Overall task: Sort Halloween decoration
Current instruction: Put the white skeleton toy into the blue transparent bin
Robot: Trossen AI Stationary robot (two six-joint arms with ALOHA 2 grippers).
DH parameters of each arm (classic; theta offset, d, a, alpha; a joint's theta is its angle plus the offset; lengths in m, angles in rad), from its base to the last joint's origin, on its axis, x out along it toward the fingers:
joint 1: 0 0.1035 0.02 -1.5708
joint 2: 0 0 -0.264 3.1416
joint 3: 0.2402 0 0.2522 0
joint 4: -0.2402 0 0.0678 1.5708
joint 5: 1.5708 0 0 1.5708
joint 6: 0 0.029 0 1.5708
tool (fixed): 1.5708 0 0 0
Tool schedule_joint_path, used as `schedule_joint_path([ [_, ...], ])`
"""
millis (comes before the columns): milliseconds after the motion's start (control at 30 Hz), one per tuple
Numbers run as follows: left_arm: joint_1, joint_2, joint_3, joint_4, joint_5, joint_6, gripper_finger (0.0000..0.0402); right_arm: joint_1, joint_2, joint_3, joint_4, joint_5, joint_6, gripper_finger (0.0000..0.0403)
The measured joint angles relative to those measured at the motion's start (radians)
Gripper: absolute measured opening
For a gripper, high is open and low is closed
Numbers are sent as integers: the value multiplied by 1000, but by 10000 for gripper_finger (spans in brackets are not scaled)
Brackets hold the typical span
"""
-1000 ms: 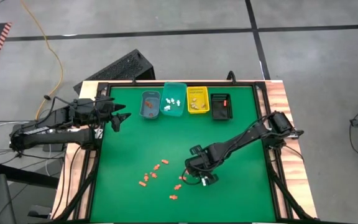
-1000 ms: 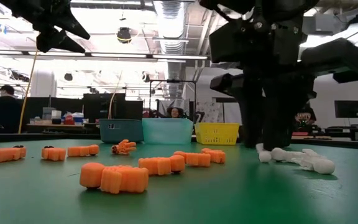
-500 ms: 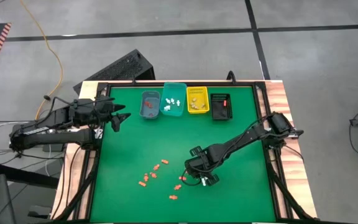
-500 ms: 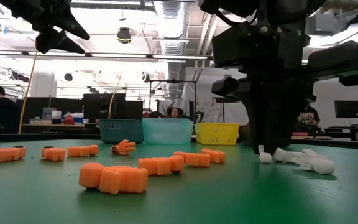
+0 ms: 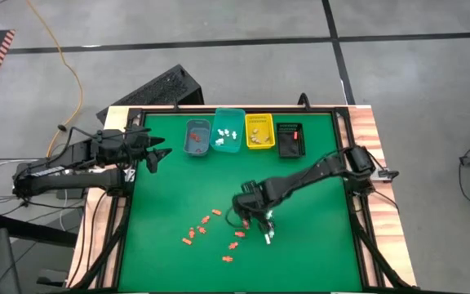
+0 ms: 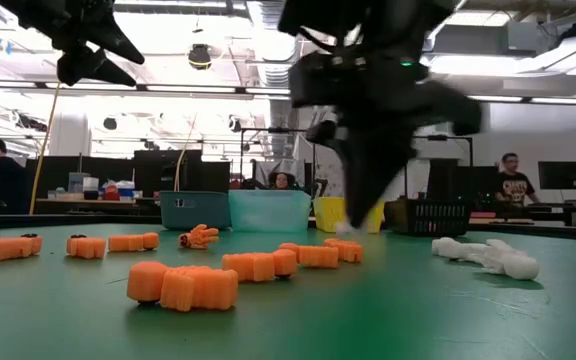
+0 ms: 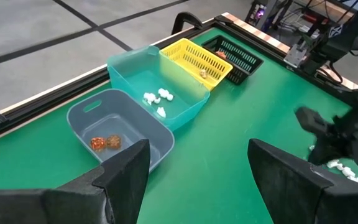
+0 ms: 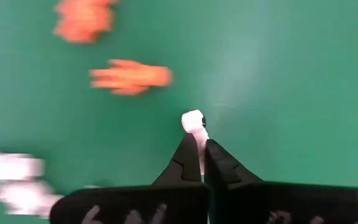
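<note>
White piece (image 8: 193,121), probably a small figurine, sits pinched in my right gripper (image 8: 199,148) at table centre; my left gripper (image 5: 155,153) hangs open at ten o'clock.

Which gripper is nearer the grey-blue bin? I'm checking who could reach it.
Left. The left gripper hovers just beside the grey-blue bin; the right gripper is mid-table, well away from it.

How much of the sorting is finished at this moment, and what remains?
Partly done: white pieces lie in the teal bin and two orange ones in the blue bin. In hand: the right gripper is shut on a small white piece, above the mat. Left: several orange pieces and some white pieces on the mat. The left gripper waits open.
</note>
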Motion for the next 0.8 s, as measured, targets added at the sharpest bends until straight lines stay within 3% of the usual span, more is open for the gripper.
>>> schedule_joint_path([
  [433, 0, 0, 0, -13, 0, 1, 261, -255, -3, 193, 74, 95, -127, 1],
  [800, 0, 0, 0, -13, -2, 3, 261, -508, 0, 239, 324, 140, 35, 0],
])
